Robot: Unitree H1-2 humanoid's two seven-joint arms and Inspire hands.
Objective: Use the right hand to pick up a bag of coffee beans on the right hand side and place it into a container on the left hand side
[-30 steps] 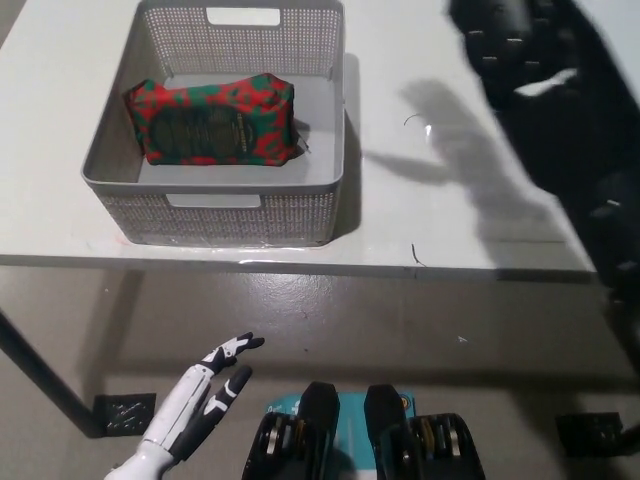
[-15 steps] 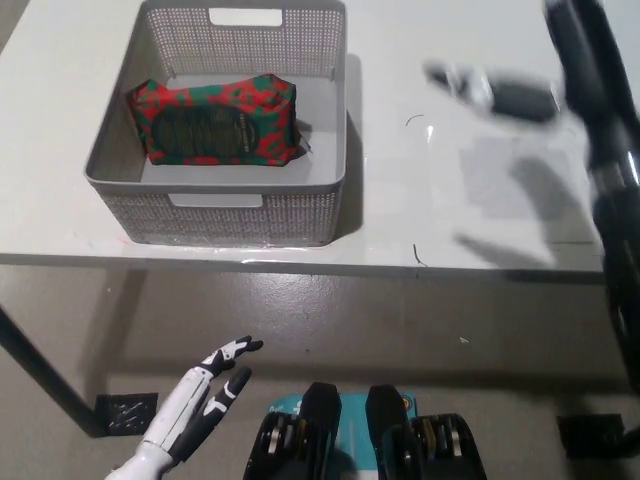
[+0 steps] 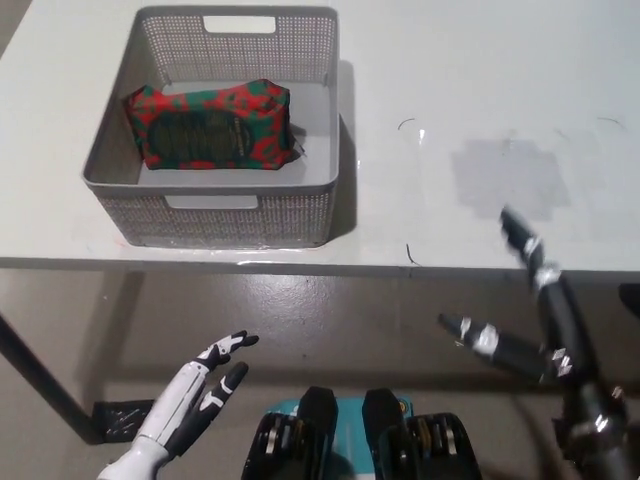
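A: The right hand is seen at about five o'clock of the head view, across the front edge of the table. Its fingers are spread wide and nothing is held in them.

B: And where is the bag of coffee beans found?

A: It is lying flat inside the grey container, at about eleven o'clock, close to the left wall and the back wall. The red and green wrapper is seen clearly through the open top.

B: So which step is judged to be in hand?

A: The placing appears to be finished, because the bag is in the container and the black hand is empty and well apart from it. Only the return to rest seems to be left.

B: What is called for next?

A: Little is needed, it is judged: the right arm should be lowered to the side without touching the table edge. The left hand is resting at seven o'clock, empty, its fingers apart.
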